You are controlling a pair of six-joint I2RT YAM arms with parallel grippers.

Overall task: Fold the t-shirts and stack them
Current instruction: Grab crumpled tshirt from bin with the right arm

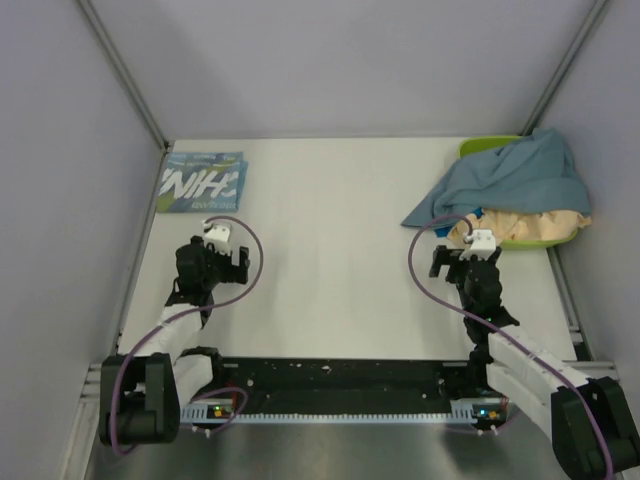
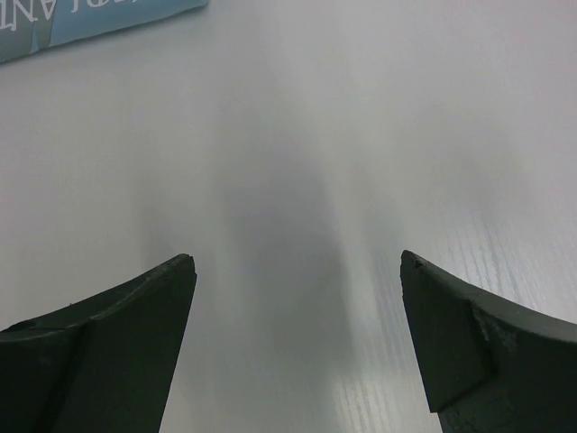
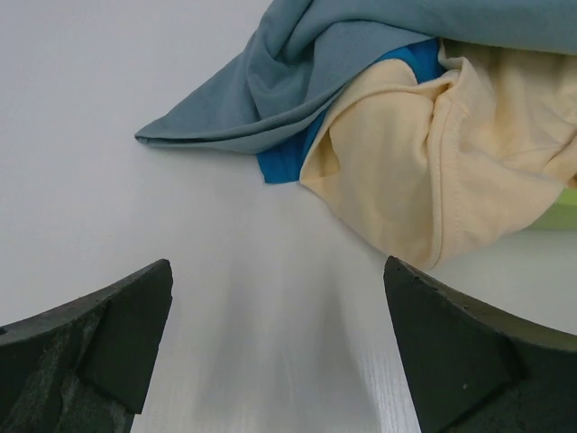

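I am holding my left claw (image 2: 297, 271) released above the counter (image 2: 361, 135), the folded teal t-shirt (image 1: 200, 182) lying far left; my right claw (image 3: 279, 271) is gaping empty, facing the slate-blue t-shirt (image 3: 270, 99) draping over the cream-beige t-shirt (image 3: 424, 171) and bright blue t-shirt (image 3: 287, 164) at the green tub (image 1: 482, 146).

A robotics lab test cell: a bare white tabletop (image 1: 340, 300) is boxed in by blank grey wall panels (image 1: 350, 60) on aluminium frame struts (image 1: 121, 72), with a left arm (image 1: 195, 270) and right arm (image 1: 500, 335) bolted to a black rail (image 1: 340, 380) at the near edge, trailing purple cables (image 1: 409, 262)
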